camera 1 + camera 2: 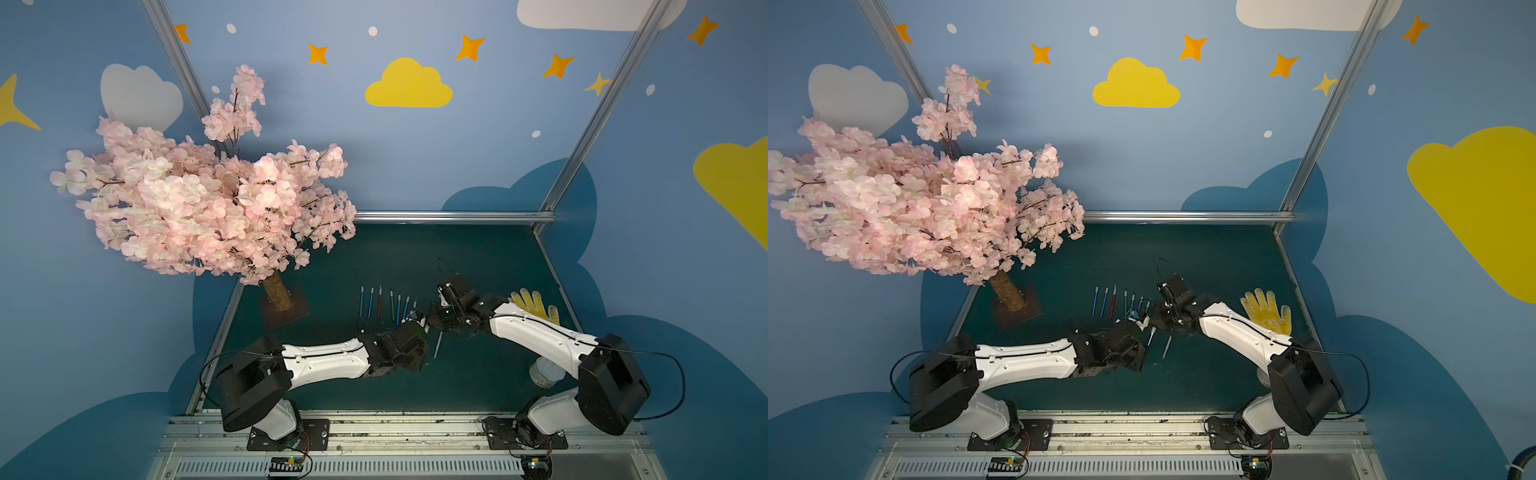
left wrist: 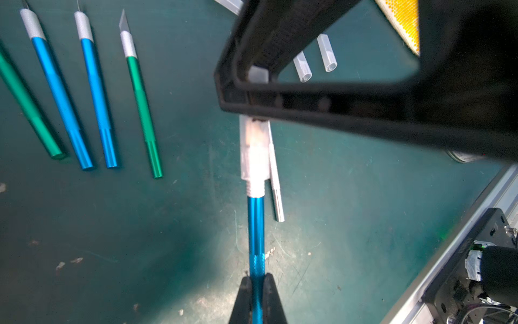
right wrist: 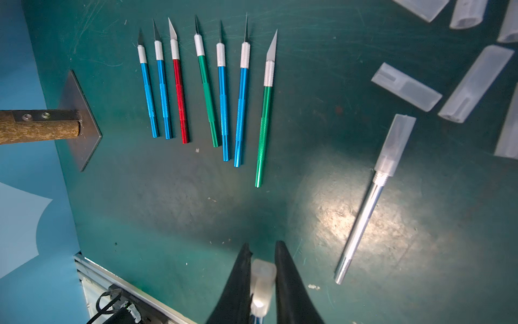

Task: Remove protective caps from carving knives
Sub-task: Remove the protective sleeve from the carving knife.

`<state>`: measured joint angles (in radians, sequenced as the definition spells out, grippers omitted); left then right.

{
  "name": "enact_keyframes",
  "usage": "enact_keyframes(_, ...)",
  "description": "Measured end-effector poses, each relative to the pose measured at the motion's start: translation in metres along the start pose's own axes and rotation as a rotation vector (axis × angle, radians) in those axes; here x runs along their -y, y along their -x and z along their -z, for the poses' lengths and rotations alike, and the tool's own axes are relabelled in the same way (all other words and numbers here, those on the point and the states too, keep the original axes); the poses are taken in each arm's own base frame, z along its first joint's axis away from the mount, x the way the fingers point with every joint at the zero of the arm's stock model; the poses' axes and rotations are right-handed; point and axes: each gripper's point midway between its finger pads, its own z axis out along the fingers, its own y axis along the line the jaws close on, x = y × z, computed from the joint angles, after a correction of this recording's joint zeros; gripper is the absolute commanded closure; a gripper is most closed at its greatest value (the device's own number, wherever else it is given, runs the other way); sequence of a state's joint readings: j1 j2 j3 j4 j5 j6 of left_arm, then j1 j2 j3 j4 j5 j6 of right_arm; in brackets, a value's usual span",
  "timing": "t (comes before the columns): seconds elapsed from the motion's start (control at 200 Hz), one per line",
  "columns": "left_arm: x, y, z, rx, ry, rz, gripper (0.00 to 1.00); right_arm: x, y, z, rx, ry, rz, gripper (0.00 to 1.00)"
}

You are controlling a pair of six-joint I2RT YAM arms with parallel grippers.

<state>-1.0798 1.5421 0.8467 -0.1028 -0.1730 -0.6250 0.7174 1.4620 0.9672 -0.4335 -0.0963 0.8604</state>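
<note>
Our left gripper (image 2: 257, 280) clamps the blue knife (image 2: 256, 232) by its handle, while our right gripper (image 3: 263, 248) pinches its cap (image 3: 262, 276).

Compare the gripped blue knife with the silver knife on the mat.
The blue knife, blue-handled, is clamped in the left gripper; the silver knife, silvery-handled, lies loose. The right gripper pinches the blue knife's cap; the silver knife's cap is untouched. Both are capped.

Seven carving knives (image 3: 207, 92) lay in row on bench (image 1: 457, 257). Tree (image 1: 199, 199) stood left of row, glove (image 1: 534, 305) right. Loose protective caps (image 3: 406, 87) lay right of row, capped knife (image 3: 361, 213) nearer front.
</note>
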Motion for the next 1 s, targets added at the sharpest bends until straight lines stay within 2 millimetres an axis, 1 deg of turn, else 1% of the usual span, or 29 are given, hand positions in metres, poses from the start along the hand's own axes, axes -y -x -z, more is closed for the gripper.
enact_keyframes(0.24, 0.0, 0.0, 0.0, 0.0, -0.001, 0.001, 0.94, 0.0, 0.002, 0.0, 0.007, -0.001, -0.001, 0.92)
enact_keyframes(0.491, 0.0, 0.0, 0.0, 0.001, -0.002, 0.004, 0.94, 0.003, 0.005, 0.0, 0.016, -0.007, -0.027, 0.93)
enact_keyframes(0.881, 0.005, 0.007, -0.001, 0.029, -0.019, 0.012, 0.95, 0.011, 0.015, 0.002, 0.03, -0.013, -0.082, 0.95)
enact_keyframes(1.001, 0.003, 0.0, -0.004, 0.003, -0.012, 0.006, 0.95, 0.014, 0.027, 0.005, 0.062, -0.02, -0.1, 0.96)
